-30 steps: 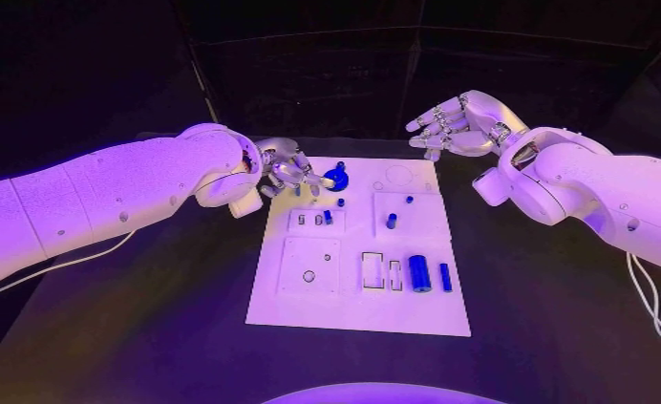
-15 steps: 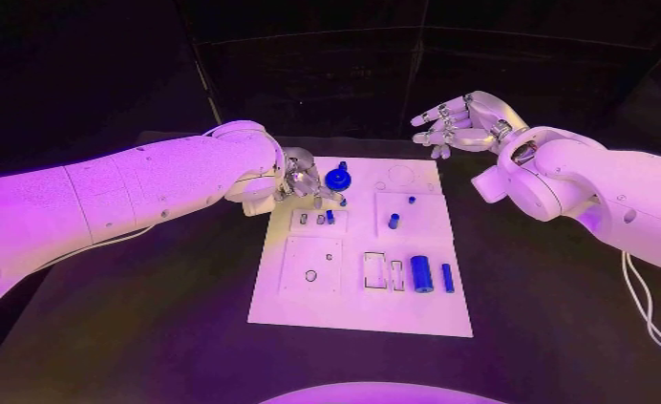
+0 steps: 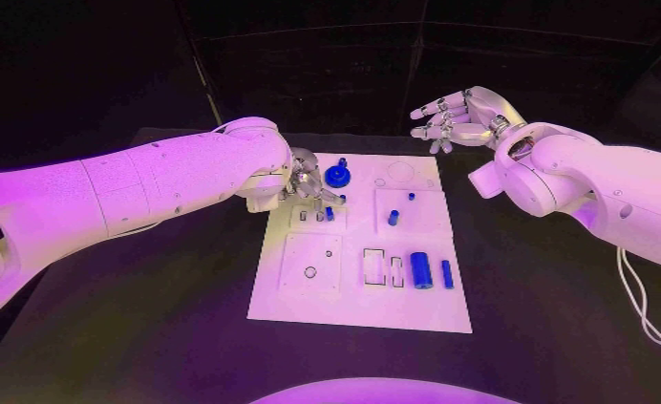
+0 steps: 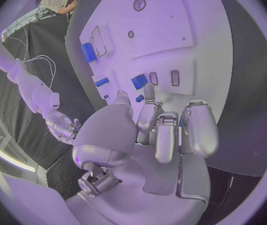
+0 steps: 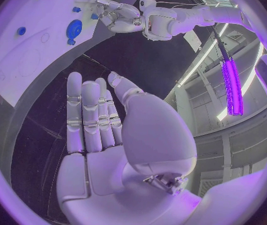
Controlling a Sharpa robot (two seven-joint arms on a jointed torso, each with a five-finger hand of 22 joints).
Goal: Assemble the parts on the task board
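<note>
Task board (image 3: 361,301), 1 white plate, lies in the middle of the black table (image 3: 138,328) between the 2 arms. Blue parts on it, counted in the head view: 1 round disc-like piece (image 3: 339,176) near the far edge, 2 small pegs (image 3: 411,198), 1 short upright piece (image 3: 393,219) mid-board, 1 small piece (image 3: 328,215) in the left-hand block of slots, and 2 cylinders side by side nearer the robot, a thick one (image 3: 420,271) and a thin one (image 3: 446,274). The left hand (image 3: 309,181) hangs over the board's far left part just beside the disc, fingers curled downward toward the slots; whether it holds anything I cannot tell. The right hand (image 3: 460,120) is raised beyond the board's far right corner, fingers apart and holding nothing.
</note>
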